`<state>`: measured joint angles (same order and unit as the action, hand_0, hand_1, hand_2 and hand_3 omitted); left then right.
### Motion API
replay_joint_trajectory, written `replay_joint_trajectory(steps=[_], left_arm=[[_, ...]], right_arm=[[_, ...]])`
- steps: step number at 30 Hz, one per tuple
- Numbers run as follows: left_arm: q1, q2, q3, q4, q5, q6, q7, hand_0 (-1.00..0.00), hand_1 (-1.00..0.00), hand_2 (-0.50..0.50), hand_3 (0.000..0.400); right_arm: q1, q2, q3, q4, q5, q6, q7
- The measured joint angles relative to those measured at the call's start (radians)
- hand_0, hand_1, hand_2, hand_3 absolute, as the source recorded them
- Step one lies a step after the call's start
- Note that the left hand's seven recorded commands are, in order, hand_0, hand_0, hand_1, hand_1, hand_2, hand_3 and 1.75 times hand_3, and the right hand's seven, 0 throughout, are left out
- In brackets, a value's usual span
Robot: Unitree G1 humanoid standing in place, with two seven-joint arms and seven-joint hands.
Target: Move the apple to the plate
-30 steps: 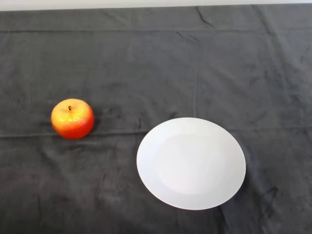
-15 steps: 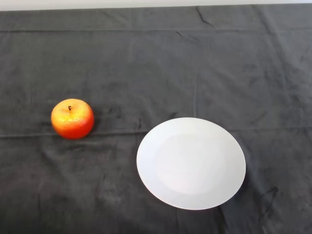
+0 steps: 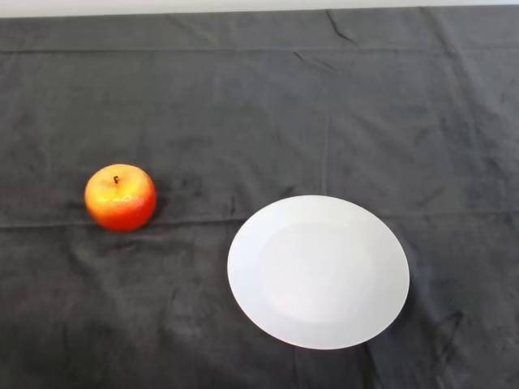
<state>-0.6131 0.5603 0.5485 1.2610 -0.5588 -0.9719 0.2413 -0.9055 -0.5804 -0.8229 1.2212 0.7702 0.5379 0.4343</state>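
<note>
A red and orange apple (image 3: 120, 198) stands upright on the dark cloth at the left, its short stem pointing up. A round white plate (image 3: 318, 271) lies flat to the right of the apple and a little nearer to me, with nothing on it. A stretch of bare cloth separates the two.
The dark cloth (image 3: 259, 105) covers the whole table and shows a few creases. A pale strip of the table's far edge (image 3: 162, 6) runs along the top of the view.
</note>
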Motion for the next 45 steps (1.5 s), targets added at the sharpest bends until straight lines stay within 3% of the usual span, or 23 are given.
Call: replay_joint_trajectory(steps=[18,28,45], left_arm=[[-0.057,-0.118,-0.118,0.000,0.152,-0.045,-0.058,0.00,0.00,0.00,0.000],[-0.077,-0.172,-0.177,0.000,0.198,-0.047,-0.096,0.00,0.00,0.00,0.000],[-0.084,-0.271,-0.307,0.000,0.350,-0.048,-0.173,0.00,0.00,0.00,0.000]], right_arm=[[0.000,0.000,0.0000,0.000,0.0000,0.000,0.0000],[0.000,0.000,0.0000,0.000,0.0000,0.000,0.0000],[0.000,0.000,0.0000,0.000,0.0000,0.000,0.0000]])
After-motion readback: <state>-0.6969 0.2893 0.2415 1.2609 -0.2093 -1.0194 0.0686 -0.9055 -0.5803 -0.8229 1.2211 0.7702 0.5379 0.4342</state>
